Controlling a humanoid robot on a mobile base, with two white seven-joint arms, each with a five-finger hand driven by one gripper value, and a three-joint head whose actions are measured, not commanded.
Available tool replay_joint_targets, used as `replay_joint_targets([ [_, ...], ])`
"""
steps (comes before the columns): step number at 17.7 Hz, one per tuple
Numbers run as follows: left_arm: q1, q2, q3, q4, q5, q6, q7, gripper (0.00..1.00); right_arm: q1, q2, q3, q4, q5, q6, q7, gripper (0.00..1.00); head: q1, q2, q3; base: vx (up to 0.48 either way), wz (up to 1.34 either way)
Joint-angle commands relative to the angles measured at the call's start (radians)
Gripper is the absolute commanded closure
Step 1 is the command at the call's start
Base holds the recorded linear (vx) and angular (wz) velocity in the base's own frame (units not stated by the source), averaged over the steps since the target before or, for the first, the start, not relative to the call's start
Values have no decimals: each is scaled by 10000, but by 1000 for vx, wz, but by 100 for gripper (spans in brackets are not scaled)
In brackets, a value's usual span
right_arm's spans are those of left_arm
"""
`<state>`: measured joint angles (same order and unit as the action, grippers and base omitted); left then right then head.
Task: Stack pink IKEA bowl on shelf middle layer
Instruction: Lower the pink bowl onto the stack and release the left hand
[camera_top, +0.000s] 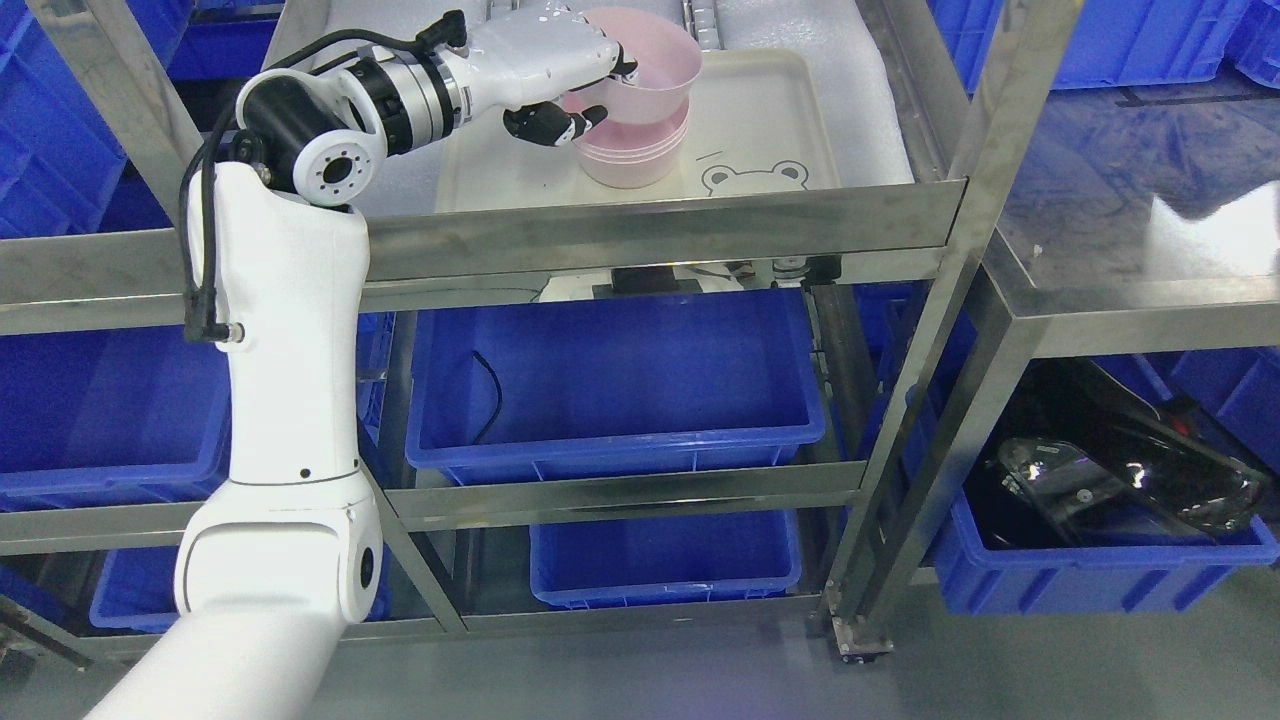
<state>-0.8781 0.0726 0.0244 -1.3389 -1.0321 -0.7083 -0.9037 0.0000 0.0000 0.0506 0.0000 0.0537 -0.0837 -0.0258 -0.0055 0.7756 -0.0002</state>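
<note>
Warehouse-like storeroom: steel shelving (660, 235) stocked with blue plastic bins (615, 385).

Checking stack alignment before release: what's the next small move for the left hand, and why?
Probably lower and level the upper pink plastic bowl, then release. The left hand grips its near rim with the fingers curled, and it sits tilted, only partly nested in the stacked pink bowls on the cream bear-print tray.

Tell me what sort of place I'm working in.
Likely a warehouse or factory storage area: a stainless steel shelf rack, blue plastic bins on lower levels, and more blue crates stacked behind.
</note>
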Motion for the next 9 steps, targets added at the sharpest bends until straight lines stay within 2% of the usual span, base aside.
replay_joint_targets([
  [1, -55, 26, 33, 228, -172, 42, -90, 99, 230, -175, 0, -175, 0, 9, -3, 0, 0, 0, 0, 0, 0],
  [7, 114, 11, 48, 243, -172, 26, -152, 95, 230, -175, 0, -175, 0, 9, -3, 0, 0, 0, 0, 0, 0],
  [9, 129, -5, 48, 273, -172, 42, -121, 79, 230, -175, 0, -175, 0, 9, -3, 0, 0, 0, 0, 0, 0],
])
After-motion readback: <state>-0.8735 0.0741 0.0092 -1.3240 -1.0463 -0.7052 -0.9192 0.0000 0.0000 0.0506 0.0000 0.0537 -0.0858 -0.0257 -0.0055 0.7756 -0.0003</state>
